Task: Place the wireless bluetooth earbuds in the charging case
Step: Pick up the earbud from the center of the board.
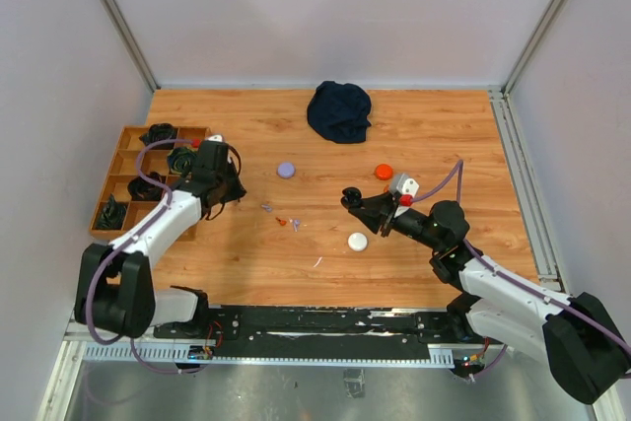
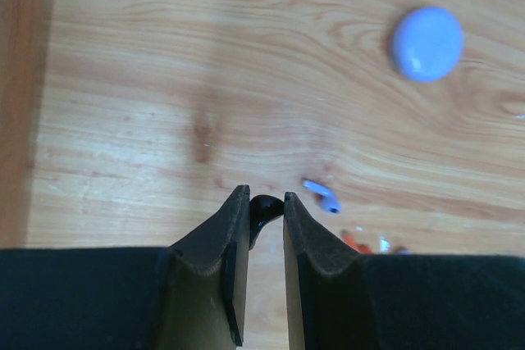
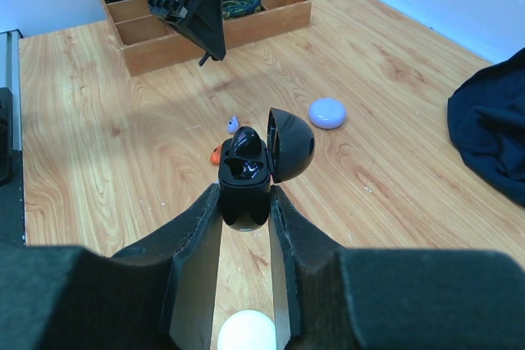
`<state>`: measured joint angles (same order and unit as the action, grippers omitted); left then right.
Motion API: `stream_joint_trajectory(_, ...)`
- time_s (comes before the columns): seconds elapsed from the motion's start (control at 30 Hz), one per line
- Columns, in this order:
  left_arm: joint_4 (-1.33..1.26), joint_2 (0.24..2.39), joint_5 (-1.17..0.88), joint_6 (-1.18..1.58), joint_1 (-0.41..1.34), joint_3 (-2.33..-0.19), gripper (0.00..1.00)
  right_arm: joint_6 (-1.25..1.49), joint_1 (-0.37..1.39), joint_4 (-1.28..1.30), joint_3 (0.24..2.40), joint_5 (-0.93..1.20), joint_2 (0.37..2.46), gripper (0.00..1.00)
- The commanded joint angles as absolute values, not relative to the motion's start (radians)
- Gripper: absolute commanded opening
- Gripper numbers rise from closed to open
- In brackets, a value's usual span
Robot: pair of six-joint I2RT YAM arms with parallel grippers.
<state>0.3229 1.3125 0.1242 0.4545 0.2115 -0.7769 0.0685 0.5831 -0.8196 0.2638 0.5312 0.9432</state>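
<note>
Left wrist view is showing the left claw (image 2: 263, 199) pressing its two tips together on a tiny black plastic earbud (image 2: 262, 209). Most of that bud is hiding between the dark fingers (image 2: 225, 235), so only its round top is peeking out. Just beside it a small purple earbud (image 2: 321, 195) is lying on the wooden table (image 2: 148, 79), and a little orange earbud (image 2: 351, 240) is getting cut off by the claw's body. The right wrist view is showing what the others are not: the right claw (image 3: 244, 198) is squeezing a round black charging case (image 3: 244, 212) with its lid (image 3: 291, 145) standing open, and a second black earbud (image 3: 244, 143) is sitting in one of its holes. A white round case (image 3: 246, 329) is peeking out low between that claw's fingers, half hidden and running off the bottom edge. The top view is making the black case look like a dark blob, and the loose buds are looking like specks there, too small to tell apart well. Only the top view is showing an orange round case (image 1: 383, 172) near the right claw. A purple round case (image 1: 286, 170), a dark blue cloth (image 1: 339, 110) and a wooden tray with boxes (image 1: 133, 129) are lying farther away.
</note>
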Motion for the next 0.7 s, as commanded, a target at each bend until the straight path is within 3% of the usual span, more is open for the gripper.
stream_joint_trajectory(0.0, 0.243, 1.206, 0.078, 0.506, 0.262, -0.739, 0.14, 0.095, 0.579, -0.934, 0.268, 0.567, 0.958, 0.03)
stream_joint_trajectory(0.67, -0.046, 0.852, 0.037, 0.566, 0.588, -0.693, 0.14, 0.086, 0.581, -1.41, 0.293, 0.736, 1.212, 0.04)
